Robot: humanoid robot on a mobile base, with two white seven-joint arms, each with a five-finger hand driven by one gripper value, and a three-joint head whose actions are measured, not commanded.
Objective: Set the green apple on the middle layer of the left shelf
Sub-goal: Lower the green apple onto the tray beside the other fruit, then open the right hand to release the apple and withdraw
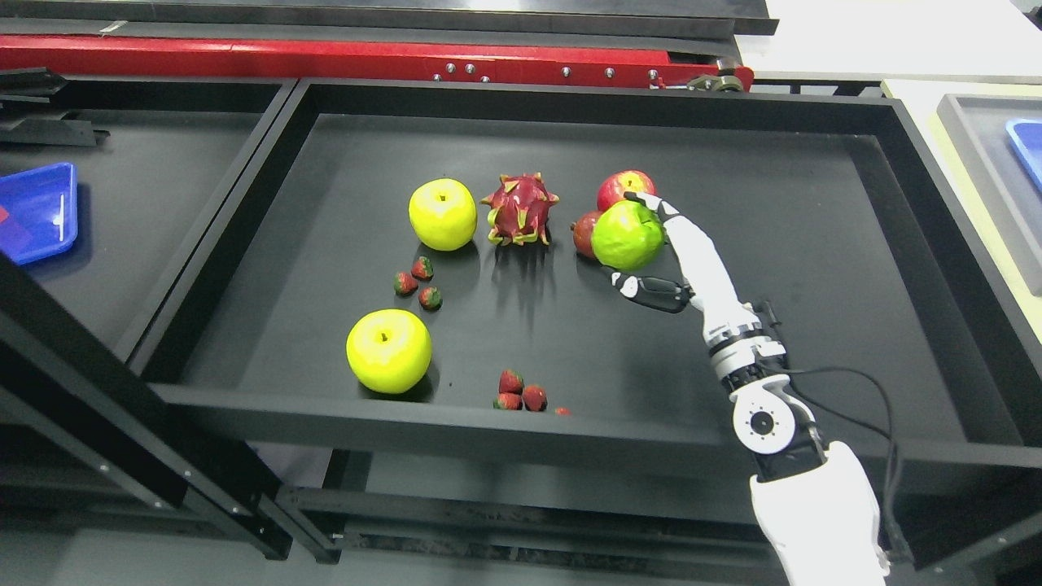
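The right hand [651, 252] reaches in from the lower right, over the front lip of the big black tray [912, 244], and has the green apple [627, 235] in its grasp: white fingers [651, 202] curl over the top of the fruit and the thumb [631, 285] sits just under it. The apple looks raised a little off the tray floor, though I can't be sure it has fully cleared it. It is toward the right of the fruit group, right in front of a red apple [623, 186], with a darker red fruit [584, 232] peeking out just to its left, touching or nearly so. To the left of those stands a dragon fruit [519, 208], and beside that a yellow apple [442, 213]. A second yellow apple [389, 351] lies nearer the front edge, well apart from the hand. Three strawberries [417, 282] are scattered between the two yellow apples, and another small cluster of strawberries [519, 396] lies close to the front rim. At the far left, in the neighbouring bay, a blue tray [32, 212] rests on a dark surface, and another blue one [1027, 146] shows at the far right edge. A red beam [326, 61] runs behind it all.
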